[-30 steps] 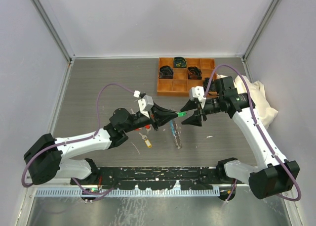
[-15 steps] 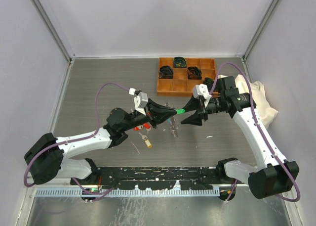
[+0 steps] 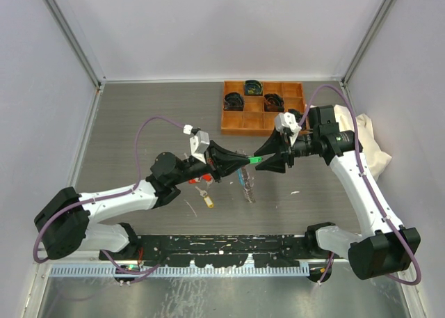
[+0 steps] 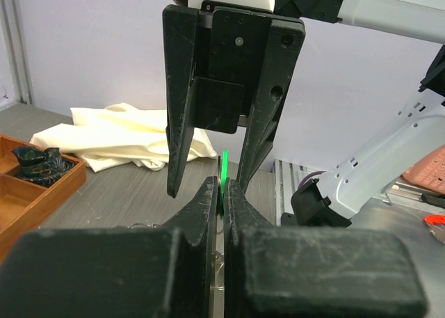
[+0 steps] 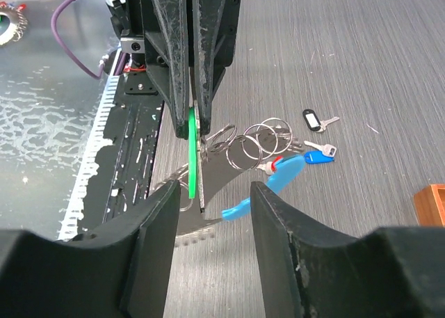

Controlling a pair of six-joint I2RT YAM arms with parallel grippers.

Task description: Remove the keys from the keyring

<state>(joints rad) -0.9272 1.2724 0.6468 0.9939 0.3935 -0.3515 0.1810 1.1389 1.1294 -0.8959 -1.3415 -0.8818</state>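
My left gripper (image 3: 243, 162) is shut on the green-tagged key (image 3: 254, 159) and holds it above the table. The keyring (image 3: 247, 186) hangs from that key, its silver coils (image 5: 257, 140) and light-blue segment (image 5: 285, 175) drooping to the table. My right gripper (image 3: 270, 159) is open and faces the left one, with its jaws on either side of the green tag (image 5: 191, 154) and not touching it. A red tag (image 5: 277, 163) shows by the blue segment. A black-tagged key (image 5: 313, 120) and a blue-tagged key (image 5: 318, 156) lie near the coils. A red-tagged key (image 3: 195, 181) and a yellow-tagged key (image 3: 208, 201) lie loose under the left arm.
An orange compartment tray (image 3: 233, 126) with black items stands at the back, just behind the right gripper. A white cloth (image 3: 361, 140) lies at the right under the right arm. The black base rail (image 3: 222, 247) runs along the near edge.
The left gripper has lifted slightly with the green-tagged key, and the hanging keyring has swung with it. The right gripper has closed partway, and its jaws still straddle the green tag.
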